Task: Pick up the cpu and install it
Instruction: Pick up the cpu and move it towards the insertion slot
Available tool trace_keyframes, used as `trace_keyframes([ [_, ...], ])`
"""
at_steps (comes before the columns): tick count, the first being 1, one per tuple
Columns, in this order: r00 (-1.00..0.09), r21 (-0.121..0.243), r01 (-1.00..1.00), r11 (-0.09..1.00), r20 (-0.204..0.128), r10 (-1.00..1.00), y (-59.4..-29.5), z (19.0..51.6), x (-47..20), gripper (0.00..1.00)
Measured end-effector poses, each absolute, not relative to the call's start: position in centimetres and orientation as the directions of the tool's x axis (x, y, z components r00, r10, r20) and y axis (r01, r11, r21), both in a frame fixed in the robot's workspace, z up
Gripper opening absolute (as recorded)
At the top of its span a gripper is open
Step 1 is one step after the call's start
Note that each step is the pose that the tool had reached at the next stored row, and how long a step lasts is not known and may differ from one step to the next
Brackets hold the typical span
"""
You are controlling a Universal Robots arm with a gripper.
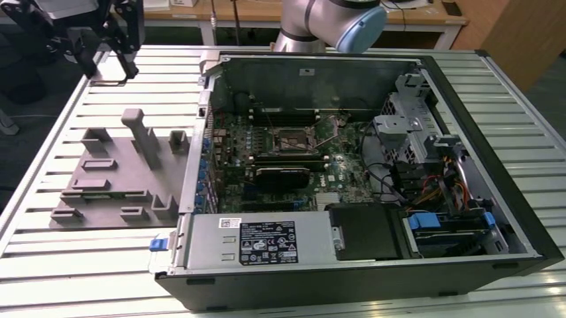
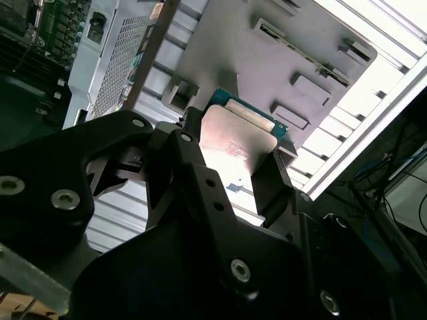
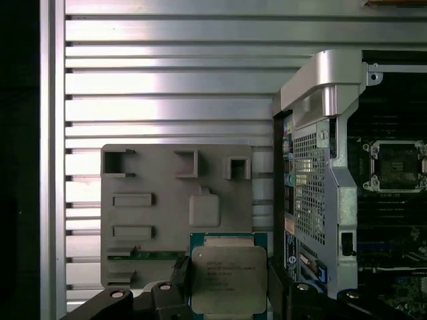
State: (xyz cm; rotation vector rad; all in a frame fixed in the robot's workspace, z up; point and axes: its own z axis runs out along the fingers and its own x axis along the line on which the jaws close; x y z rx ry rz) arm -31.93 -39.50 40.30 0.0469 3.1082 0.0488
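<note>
First wrist view shows the hand (image 3: 228, 272) clamped on the cpu (image 3: 229, 288) (silvery top up) over the grey tray (image 3: 153, 180).

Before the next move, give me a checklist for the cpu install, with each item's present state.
1. cpu clamped between the fingers of the gripper: ok.
2. cpu lifted off the grey fixture tray: ok.
3. Computer case side open: ok.
4. Motherboard socket uncovered: ok.
5. Socket contacts undamaged: cannot tell.
6. Gripper above the socket: not ok; it is outside the case, toward the exterior view's left.
</note>
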Motion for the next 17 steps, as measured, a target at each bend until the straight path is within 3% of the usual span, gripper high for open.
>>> trace_keyframes([
  [17,-0.999,0.032,0.030,0.999,-0.032,0.031,-39.5,40.3,-28.6,0.54],
])
